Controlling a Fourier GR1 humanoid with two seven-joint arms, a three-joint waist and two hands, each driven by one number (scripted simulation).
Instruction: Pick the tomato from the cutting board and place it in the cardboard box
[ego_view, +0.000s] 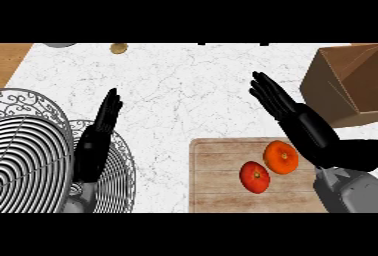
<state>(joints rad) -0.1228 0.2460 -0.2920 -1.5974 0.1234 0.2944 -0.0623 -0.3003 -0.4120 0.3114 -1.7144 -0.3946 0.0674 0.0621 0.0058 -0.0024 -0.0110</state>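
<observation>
A red tomato (255, 177) lies on the wooden cutting board (218, 170) at the lower middle. Right beside it, up and to the right, sits an orange fruit (280, 157). The cardboard box (345, 85) stands open at the right edge, tilted toward me. My right hand (295, 117) hovers open with straight fingers between the board and the box, above and right of the tomato, not touching it. My left hand (100, 132) rests open at the left, fingers up, over a wire basket.
A round, two-tier metal wire basket fills the lower left. A small brown round object (119, 48) and a grey object (59, 45) lie at the counter's far edge. A wooden surface (11, 57) borders the white marble counter (184, 90) at the upper left.
</observation>
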